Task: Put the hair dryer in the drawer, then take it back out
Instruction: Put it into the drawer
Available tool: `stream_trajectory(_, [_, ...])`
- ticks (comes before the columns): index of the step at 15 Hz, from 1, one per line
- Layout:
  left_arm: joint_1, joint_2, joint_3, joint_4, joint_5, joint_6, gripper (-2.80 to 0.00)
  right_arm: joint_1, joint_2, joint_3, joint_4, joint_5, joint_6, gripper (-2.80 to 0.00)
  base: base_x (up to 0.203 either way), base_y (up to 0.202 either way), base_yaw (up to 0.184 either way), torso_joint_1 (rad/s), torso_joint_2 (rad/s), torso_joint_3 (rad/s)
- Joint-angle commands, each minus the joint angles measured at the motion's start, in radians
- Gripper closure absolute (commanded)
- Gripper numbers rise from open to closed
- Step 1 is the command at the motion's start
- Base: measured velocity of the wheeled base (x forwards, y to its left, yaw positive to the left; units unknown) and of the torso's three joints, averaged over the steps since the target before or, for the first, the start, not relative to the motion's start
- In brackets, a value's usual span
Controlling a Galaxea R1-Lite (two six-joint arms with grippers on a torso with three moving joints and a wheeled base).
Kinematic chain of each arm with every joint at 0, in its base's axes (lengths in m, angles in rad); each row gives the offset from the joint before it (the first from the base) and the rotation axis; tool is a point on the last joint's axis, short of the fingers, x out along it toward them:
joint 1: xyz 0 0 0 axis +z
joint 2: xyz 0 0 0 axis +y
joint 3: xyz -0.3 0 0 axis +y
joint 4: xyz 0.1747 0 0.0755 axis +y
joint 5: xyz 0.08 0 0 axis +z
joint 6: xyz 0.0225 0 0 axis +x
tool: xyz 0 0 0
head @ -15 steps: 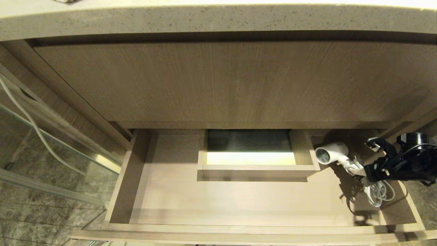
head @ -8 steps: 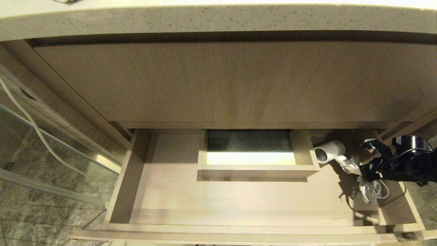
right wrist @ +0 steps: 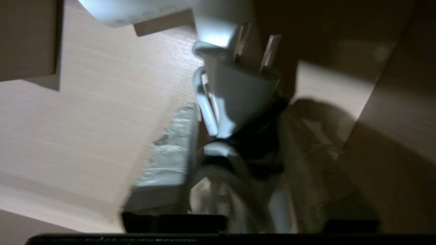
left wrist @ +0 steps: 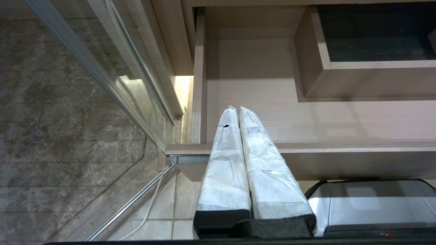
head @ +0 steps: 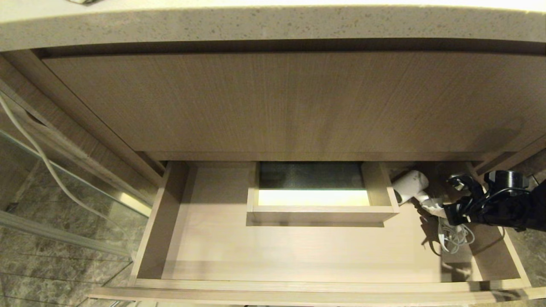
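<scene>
Reaching into the wide light-brown wooden drawer, the right gripper, half-open around the coiled cord, has the small white plastic hair dryer just ahead.

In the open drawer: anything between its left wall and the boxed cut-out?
Nothing: bare wood floor of the drawer up to the cut-out, in head and left wrist views.
</scene>
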Motion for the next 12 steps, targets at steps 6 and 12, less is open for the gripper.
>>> stream_trajectory(6, [0.000, 0.000, 0.000, 0.000, 0.002, 0.001, 0.00, -0.001, -0.165, 0.055, 0.015, -0.001, 0.001, -2.80, 0.000, 0.000, 0.000, 0.000, 0.00, 0.000])
stream_trajectory(12, [0.000, 0.000, 0.000, 0.000, 0.000, 0.001, 0.00, -0.007, -0.507, 0.241, 0.293, -0.004, 0.021, 0.00, 0.000, 0.000, 0.000, 0.000, 0.00, 0.000])
